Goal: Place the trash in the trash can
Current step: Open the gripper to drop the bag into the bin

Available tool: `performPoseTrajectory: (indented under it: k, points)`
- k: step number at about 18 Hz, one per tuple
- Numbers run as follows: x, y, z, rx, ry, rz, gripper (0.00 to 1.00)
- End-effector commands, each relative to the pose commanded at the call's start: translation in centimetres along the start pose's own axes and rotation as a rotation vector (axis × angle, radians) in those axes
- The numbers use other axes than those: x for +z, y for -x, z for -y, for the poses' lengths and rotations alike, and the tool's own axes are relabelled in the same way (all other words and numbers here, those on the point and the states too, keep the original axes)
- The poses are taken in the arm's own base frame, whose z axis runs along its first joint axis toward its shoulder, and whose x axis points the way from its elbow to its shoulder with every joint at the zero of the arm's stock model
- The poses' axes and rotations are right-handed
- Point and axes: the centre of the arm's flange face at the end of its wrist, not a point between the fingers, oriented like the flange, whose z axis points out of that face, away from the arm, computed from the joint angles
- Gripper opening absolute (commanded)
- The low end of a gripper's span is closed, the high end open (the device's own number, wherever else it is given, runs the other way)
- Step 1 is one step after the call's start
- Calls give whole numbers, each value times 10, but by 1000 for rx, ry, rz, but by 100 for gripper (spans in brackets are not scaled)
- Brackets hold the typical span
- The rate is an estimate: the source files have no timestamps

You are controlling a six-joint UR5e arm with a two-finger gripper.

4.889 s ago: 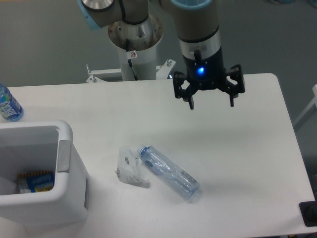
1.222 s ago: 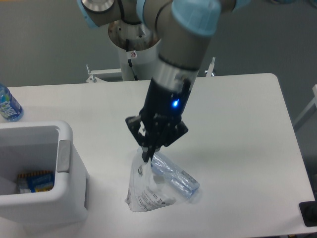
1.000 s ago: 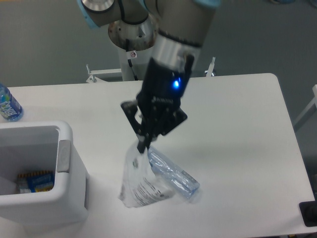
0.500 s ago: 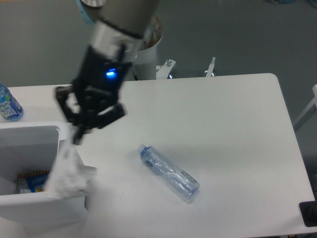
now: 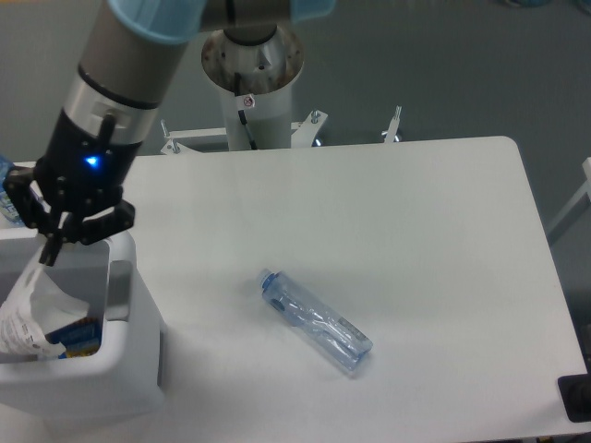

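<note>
My gripper [image 5: 48,249] hangs over the white trash can [image 5: 129,369] at the left edge of the table. It is shut on the top of the crumpled white wrapper [image 5: 32,309], which dangles down into the can's opening. The clear bluish water bottle [image 5: 316,319] lies on its side on the table, right of the can and well clear of the gripper.
A blue and orange packet [image 5: 76,338] lies inside the can. A bottle with a bright blue label [image 5: 7,198] stands behind the can, mostly hidden by the arm. The robot's base column [image 5: 253,83] stands behind the table's far edge.
The gripper picked the wrapper up from beside the bottle and carried it left. Over the last half second it moved from the can's right wall to above the opening.
</note>
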Motion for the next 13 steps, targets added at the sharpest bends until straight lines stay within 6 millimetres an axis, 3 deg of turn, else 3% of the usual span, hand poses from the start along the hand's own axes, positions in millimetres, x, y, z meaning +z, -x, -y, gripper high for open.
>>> performPoseTrajectory:
  k: [1,3,7,11,13]
  points:
    - [-2,-1,0,6,-4,0,78]
    - [-6,0,3,20,-32,1,99]
    - [-19,23,11,-24,-59,21,100]
    - [-54,69,29,-140,-143,58,100]
    - [-60,97,37,-230,-166,96,100]
